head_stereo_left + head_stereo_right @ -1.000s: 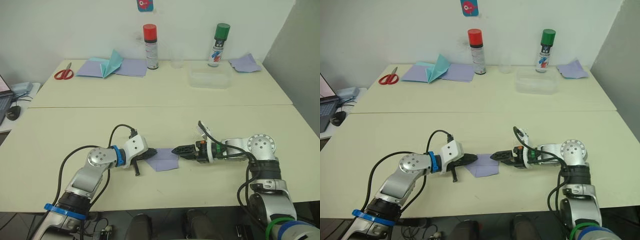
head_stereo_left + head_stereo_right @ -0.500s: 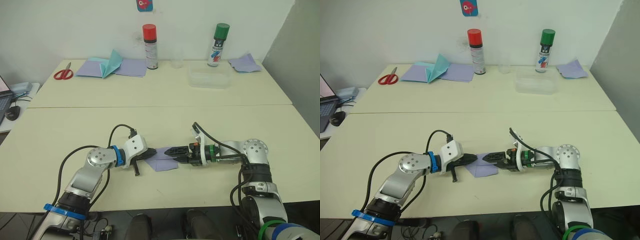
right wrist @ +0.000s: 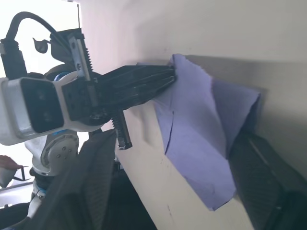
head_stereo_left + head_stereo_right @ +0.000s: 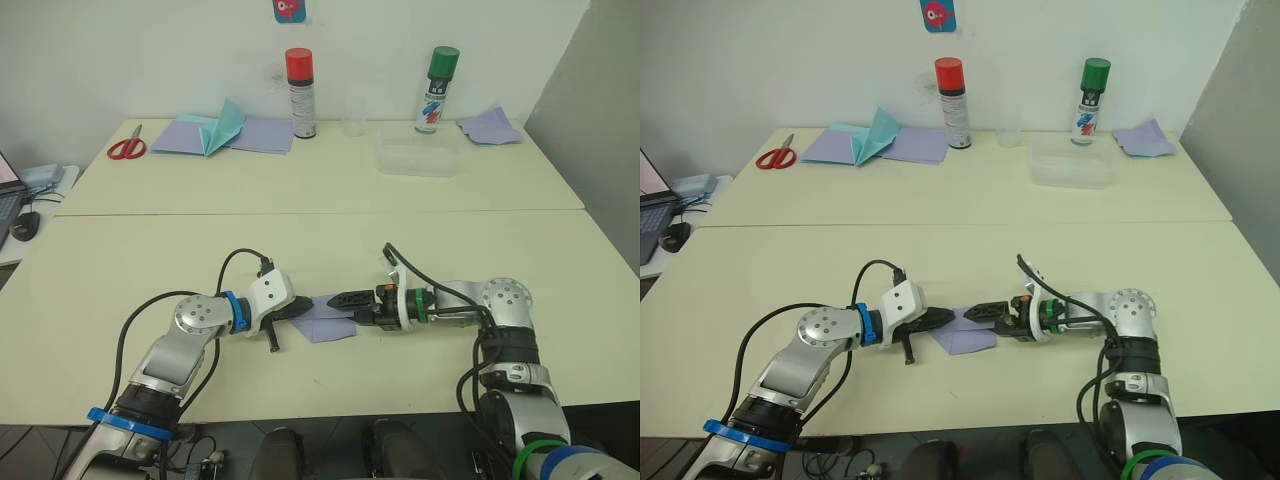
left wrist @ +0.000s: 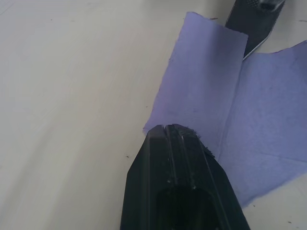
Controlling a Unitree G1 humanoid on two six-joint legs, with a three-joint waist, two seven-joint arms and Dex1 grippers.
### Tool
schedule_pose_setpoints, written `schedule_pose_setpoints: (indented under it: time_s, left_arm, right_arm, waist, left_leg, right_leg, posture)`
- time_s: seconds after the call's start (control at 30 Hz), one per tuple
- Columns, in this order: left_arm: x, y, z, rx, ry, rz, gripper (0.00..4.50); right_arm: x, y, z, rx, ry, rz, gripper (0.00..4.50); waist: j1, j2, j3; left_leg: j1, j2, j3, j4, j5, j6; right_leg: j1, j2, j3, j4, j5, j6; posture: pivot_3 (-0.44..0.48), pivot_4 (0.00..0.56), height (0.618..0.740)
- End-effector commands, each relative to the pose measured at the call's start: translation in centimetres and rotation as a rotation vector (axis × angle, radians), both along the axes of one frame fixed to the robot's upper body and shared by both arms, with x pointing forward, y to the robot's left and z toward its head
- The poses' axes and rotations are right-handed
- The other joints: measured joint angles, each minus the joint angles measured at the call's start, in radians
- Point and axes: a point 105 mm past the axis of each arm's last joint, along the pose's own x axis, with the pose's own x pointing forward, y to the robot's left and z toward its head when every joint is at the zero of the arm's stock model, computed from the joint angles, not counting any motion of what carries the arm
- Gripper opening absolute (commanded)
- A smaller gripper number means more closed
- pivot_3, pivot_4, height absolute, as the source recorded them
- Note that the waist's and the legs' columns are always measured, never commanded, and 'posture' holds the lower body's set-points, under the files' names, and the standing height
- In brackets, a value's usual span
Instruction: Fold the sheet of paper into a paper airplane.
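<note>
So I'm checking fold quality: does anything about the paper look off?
Yes: the sheet of paper carries a folded flap whose free edge is ragged and runs slanted. The left end effector is shut on its left edge.

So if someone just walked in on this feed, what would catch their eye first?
Probably the two black grippers meeting over the small lavender sheet of paper at the front of the near table: the left gripper has its jaws shut on the sheet's left edge, and the right gripper, jaws open, reaches over its right side. After that, the red-capped spray can and green-capped spray can standing by the wall on the far table.
</note>
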Motion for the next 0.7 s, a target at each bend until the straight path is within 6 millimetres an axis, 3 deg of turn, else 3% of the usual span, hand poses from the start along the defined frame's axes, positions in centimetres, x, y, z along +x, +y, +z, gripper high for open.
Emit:
schedule_pose_setpoints:
  time_s: [0.03,0.23,0.47,0.6,0.7]
  left_arm:
    - [-1.2,0.6,-3.5,0.076,0.124,0.006,0.0]
    - [-1.3,0.5,-3.6,0.079,0.13,-0.002,0.0]
    - [-1.1,0.9,-3.5,0.064,0.13,0.025,0.0]
    - [-0.2,2.0,-0.9,-0.081,0.12,0.117,0.0]
    - [-0.7,3.7,1.2,-0.054,0.068,0.071,0.0]
  right_arm:
    - [0.2,-0.2,0.5,0.019,-0.027,-0.018,2.19]
    - [-0.1,-0.2,0.2,0.014,-0.026,-0.018,0.01]
    - [-0.3,-0.3,0.2,0.016,-0.049,-0.021,0.01]
    - [-0.4,-0.1,1.4,0.014,-0.157,-0.001,0.01]
    - [-0.1,-0.1,2.1,0.01,-0.25,0.006,0.01]
  waist:
    - [0.0,0.0,0.0]
    - [0.0,0.0,0.0]
    - [0.0,0.002,-0.001]
    - [-0.002,0.002,-0.001]
    - [-0.003,0.002,0.0]
  left_leg:
    - [0.0,0.0,0.0,0.0,0.0,0.0]
    - [-0.002,0.0,0.0,0.0,0.0,0.0]
    - [-0.004,0.001,-0.001,-0.001,0.0,0.0]
    - [-0.007,0.001,-0.001,-0.001,0.0,0.0]
    - [-0.016,0.0,-0.001,-0.001,0.0,0.0]
  right_leg:
    - [0.0,0.0,0.0,0.0,0.0,0.0]
    - [-0.001,0.0,0.0,-0.001,0.001,0.001]
    - [0.0,0.0,-0.002,-0.009,0.001,0.002]
    - [-0.002,0.0,-0.001,-0.011,0.003,0.006]
    - [-0.01,0.002,-0.002,-0.01,0.004,0.007]
  posture:
    - [0.0,0.15,0.74]
    - [0.0,0.15,0.74]
    - [0.0,0.15,0.74]
    - [0.0,0.15,0.74]
    - [0.0,0.15,0.74]
